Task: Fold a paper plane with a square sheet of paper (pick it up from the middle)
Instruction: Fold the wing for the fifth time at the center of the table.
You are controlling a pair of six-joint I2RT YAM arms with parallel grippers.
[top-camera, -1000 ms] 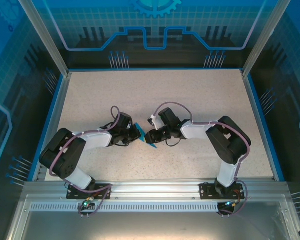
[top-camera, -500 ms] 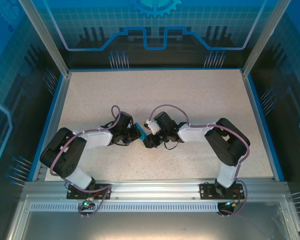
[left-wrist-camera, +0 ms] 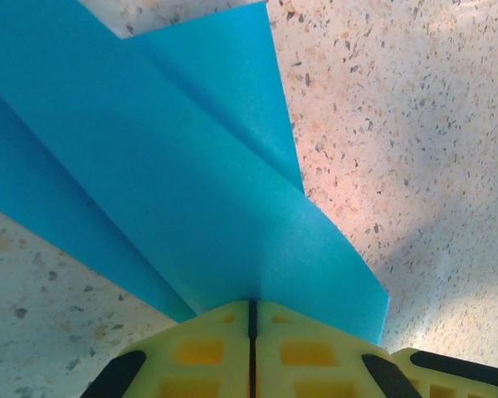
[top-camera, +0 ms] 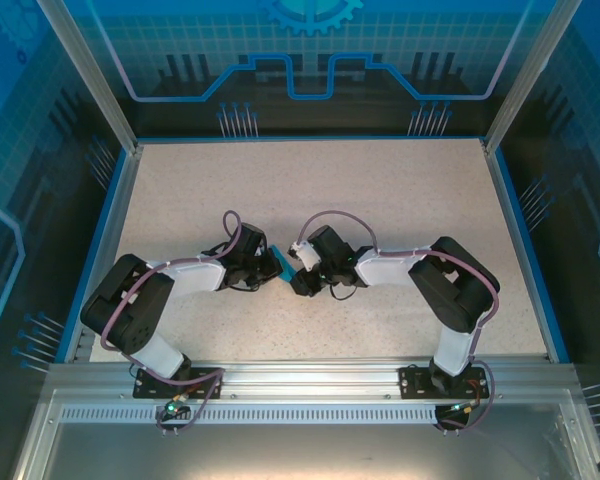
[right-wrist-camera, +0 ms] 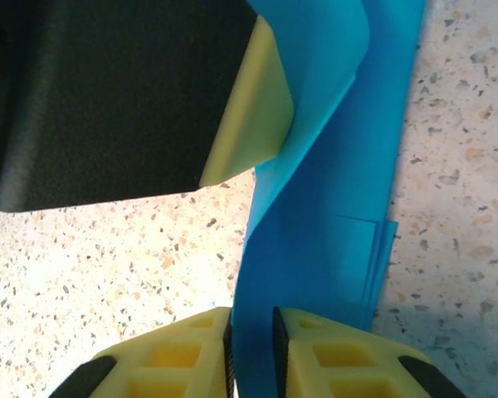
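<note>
The speckled table (top-camera: 380,200) carries both arms, the left arm (top-camera: 165,290) and the right arm (top-camera: 430,270) each bent inward so that their wrists meet near the middle of the near half. Between them sits the paper plane (top-camera: 283,263), bright blue and folded. From above it shows as a short blue sliver slanting from far-left to near-right, with most of its length hidden under the two wrists. In the left wrist view the paper (left-wrist-camera: 174,182) spreads away from the fingers as a broad band running toward the upper left, with a folded flap lying over it whose crease slants the same way. In the right wrist view it (right-wrist-camera: 332,207) stands as a tall strip whose long axis runs straight away from the fingers, with several layered edges stacked at its lower right. Which end is the nose cannot be told. The left gripper (left-wrist-camera: 251,308) has its yellow fingers pressed together on the paper's near edge. The right gripper (right-wrist-camera: 251,327) is closing around the strip, blue filling the thin slot between its pads.
</note>
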